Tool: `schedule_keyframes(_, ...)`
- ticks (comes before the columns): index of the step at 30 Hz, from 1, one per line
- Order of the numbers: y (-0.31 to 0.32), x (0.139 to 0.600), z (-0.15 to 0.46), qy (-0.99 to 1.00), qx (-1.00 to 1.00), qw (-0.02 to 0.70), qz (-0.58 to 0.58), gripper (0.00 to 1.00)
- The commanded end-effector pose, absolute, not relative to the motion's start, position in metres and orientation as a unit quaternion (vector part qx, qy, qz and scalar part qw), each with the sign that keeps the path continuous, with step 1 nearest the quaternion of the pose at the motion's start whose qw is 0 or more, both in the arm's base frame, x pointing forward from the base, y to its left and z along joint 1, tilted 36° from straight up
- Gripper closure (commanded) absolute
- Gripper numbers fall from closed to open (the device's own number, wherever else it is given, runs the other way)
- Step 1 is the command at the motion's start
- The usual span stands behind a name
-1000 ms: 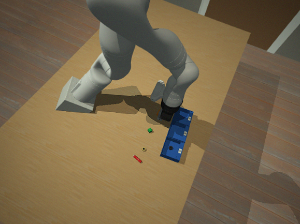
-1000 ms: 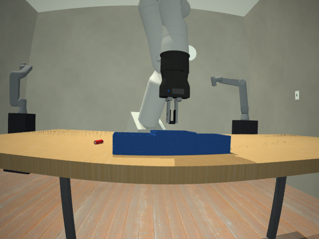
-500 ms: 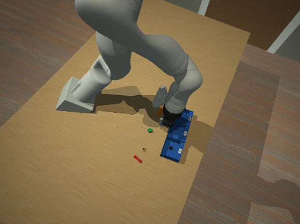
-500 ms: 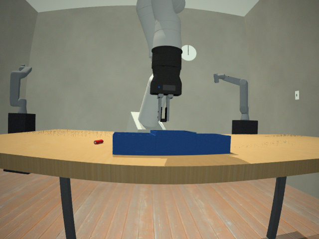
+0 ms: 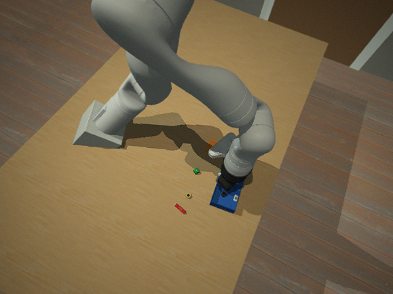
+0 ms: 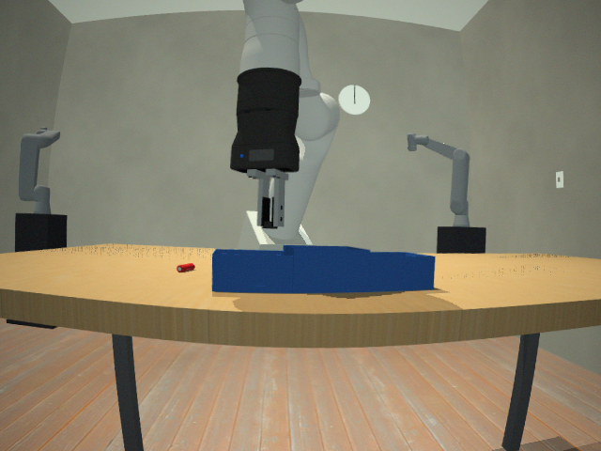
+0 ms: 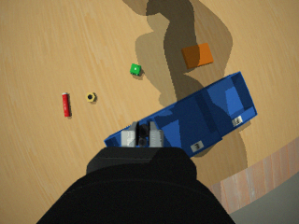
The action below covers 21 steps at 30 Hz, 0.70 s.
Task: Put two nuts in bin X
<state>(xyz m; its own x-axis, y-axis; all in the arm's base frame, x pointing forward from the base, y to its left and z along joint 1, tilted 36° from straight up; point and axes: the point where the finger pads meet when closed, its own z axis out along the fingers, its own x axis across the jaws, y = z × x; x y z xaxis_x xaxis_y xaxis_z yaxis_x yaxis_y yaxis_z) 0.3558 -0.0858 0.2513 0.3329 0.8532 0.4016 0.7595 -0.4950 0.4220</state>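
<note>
My gripper [image 6: 269, 225] [image 7: 143, 130] points down above the row of three joined blue bins [image 5: 222, 207] [image 6: 322, 272] [image 7: 246, 93], over the part toward the red cylinder. Its fingers are nearly together, with a small dark piece between the tips that looks like a black nut. Another dark nut [image 5: 223, 193] lies in the bin at that end. A yellow nut [image 5: 190, 196] [image 7: 94, 97] lies on the table. White labels [image 5: 235, 198] [image 7: 196, 147] [image 7: 237, 120] mark the bins; their letters are too small to read. The arm hides the far bins in the top view.
A red cylinder [image 5: 179, 208] [image 6: 185, 268] [image 7: 65, 105] lies near the yellow nut. A green block [image 5: 196, 171] [image 7: 135, 69] lies between that nut and an orange block [image 5: 212, 143] [image 7: 197, 56]. The bins stand near the table edge.
</note>
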Motion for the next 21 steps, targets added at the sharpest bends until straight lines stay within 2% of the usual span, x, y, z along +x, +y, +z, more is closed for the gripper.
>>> schedule_keyframes(1, -0.099, 0.37, 0.258, 0.435, 0.847, 0.057, 0.299, 0.66)
schedule_keyframes(5, -0.11, 0.381, 0.264, 0.348, 0.885, 0.028, 0.31, 0.66)
schedule_keyframes(21, -0.111, 0.379, 0.261, 0.024, 0.951, -0.078, 0.299, 0.66)
